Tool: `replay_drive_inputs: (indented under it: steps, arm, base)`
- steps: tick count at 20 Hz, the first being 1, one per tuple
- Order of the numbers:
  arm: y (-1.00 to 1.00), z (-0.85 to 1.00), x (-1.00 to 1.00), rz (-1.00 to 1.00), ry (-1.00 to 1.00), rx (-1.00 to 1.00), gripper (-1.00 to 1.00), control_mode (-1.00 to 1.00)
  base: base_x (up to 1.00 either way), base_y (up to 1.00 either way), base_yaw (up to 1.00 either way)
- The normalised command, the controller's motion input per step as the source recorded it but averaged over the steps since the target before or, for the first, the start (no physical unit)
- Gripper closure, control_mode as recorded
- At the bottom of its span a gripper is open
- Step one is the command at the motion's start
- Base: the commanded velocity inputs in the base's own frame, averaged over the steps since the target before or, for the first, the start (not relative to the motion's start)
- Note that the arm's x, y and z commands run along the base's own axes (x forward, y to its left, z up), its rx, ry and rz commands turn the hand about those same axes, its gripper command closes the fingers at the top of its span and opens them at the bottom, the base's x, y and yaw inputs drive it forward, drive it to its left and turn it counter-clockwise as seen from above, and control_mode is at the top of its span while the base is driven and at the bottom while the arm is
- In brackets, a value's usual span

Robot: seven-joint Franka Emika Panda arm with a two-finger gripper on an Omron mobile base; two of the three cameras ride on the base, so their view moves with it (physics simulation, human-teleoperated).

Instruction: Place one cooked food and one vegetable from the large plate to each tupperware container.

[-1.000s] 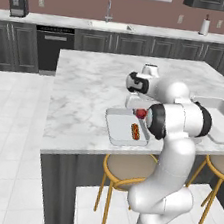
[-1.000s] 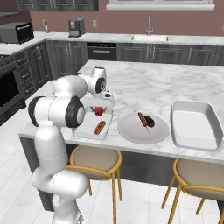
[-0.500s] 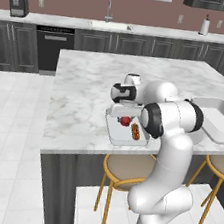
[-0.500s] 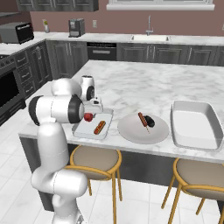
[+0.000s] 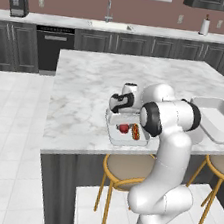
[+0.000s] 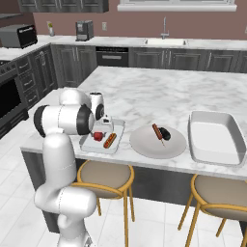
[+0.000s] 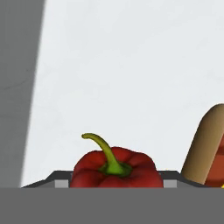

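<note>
The white arm reaches low over the near edge of the marble island, its gripper at the far end of the smaller pale grey-white rectangular tray with rounded corners. Whether its fingers are released or clenched cannot be told from these pictures.

In that small tray lies a glossy red pepper with a curved green stem, close under the hand, and just to its right a hot dog in a tan bun. In the hand view the pepper sits on the tray's pale floor with the bun's rounded end beside it.

To the right of the small tray, near the island's front edge, rests the wide, flat, round pale grey-white plate. On it lie a thin brown sausage-like piece and a small dark lump, touching or nearly so.

Further right stands the larger pale rectangular tray with raised rims, well apart from the small one.
</note>
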Motion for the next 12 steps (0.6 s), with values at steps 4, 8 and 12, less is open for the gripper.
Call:
replay_drive_inputs:
  steps: [4,8,12]
  arm:
    - [-0.01,0.0,0.0,0.0,0.0,0.0,-1.0,-1.0]
    - [0.0,0.1,0.0,0.0,-0.01,-0.03,-1.0,-1.0]
    - [0.0,0.43,-0.02,0.0,-0.01,-0.05,-1.0,-1.0]
  base:
    - [0.0,0.0,0.0]
    - [0.0,0.0,0.0]
    - [0.0,0.0,0.0]
